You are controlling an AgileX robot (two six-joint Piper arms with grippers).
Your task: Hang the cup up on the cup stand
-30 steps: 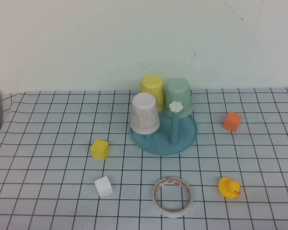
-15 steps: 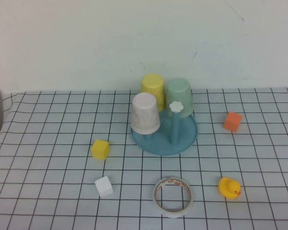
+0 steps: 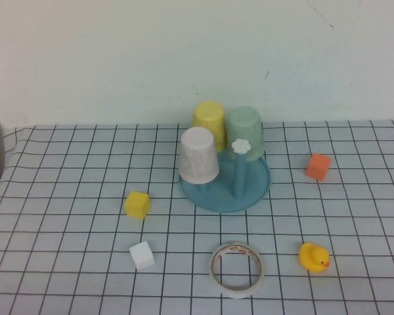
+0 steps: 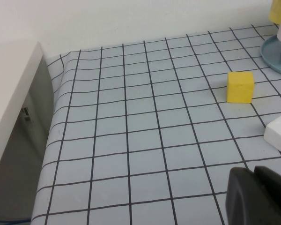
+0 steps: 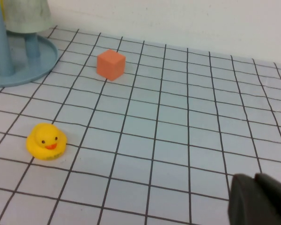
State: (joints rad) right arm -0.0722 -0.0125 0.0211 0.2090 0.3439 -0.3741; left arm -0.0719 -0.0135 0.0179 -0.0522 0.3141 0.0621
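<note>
Pink cup [image 3: 198, 155] sat upside down on a peg of the blue cup stand [image 3: 253, 191], upright axis, while left gripper [image 4: 260, 197] and right gripper [image 5: 257, 200] waited low and apart, fingers closed.

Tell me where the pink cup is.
In the high view, the pink cup sits upside down on the cup stand's left side, beside the yellow cup.

left gripper [image 4: 260, 197], right gripper [image 5: 257, 199], matte black, rounded
</note>
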